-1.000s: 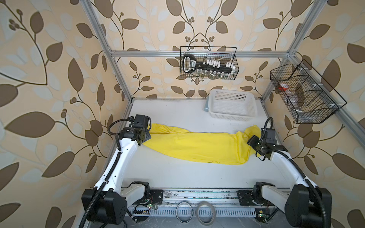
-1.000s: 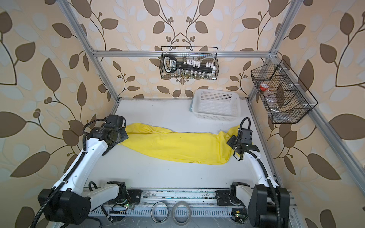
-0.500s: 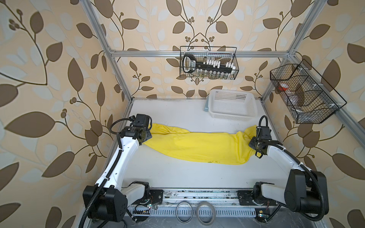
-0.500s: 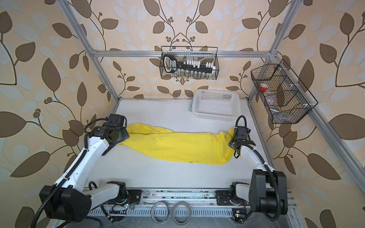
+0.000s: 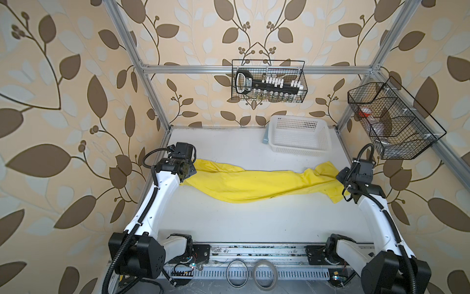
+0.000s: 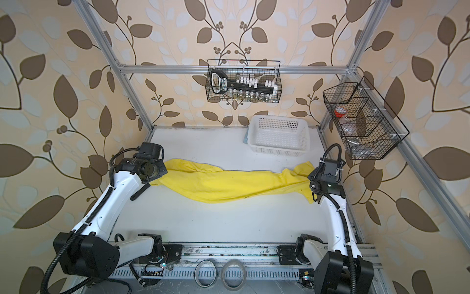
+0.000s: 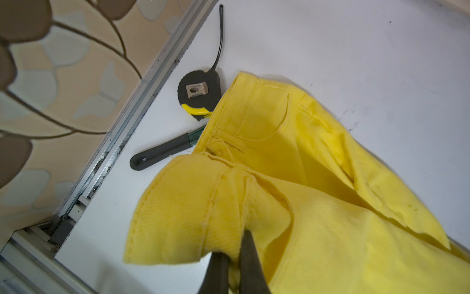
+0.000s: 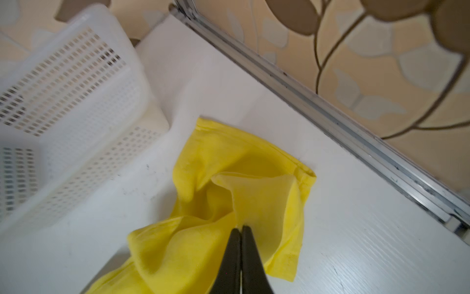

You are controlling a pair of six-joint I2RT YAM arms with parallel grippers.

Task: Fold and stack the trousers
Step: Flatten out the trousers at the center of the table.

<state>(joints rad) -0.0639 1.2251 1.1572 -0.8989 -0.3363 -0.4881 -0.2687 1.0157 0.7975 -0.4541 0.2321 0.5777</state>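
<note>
Yellow soft cloth trousers (image 5: pixel 254 183) are clamped: waistband in left gripper (image 7: pixel 234 247), thin hem fold in right gripper (image 8: pixel 240 229). Hem could be lost if pulled taut.

The yellow trousers (image 5: pixel 254 184) lie stretched in a long, rumpled band across the white surface (image 5: pixel 254 224). The left tool (image 5: pixel 188 175) meets one end of the trousers and the right tool (image 5: pixel 340 178) the other. Beyond the trousers, apart from them, stands a white basket (image 5: pixel 297 150).

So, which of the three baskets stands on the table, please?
The white plastic basket; the back wire basket and the side wire basket hang from the frame.
</note>
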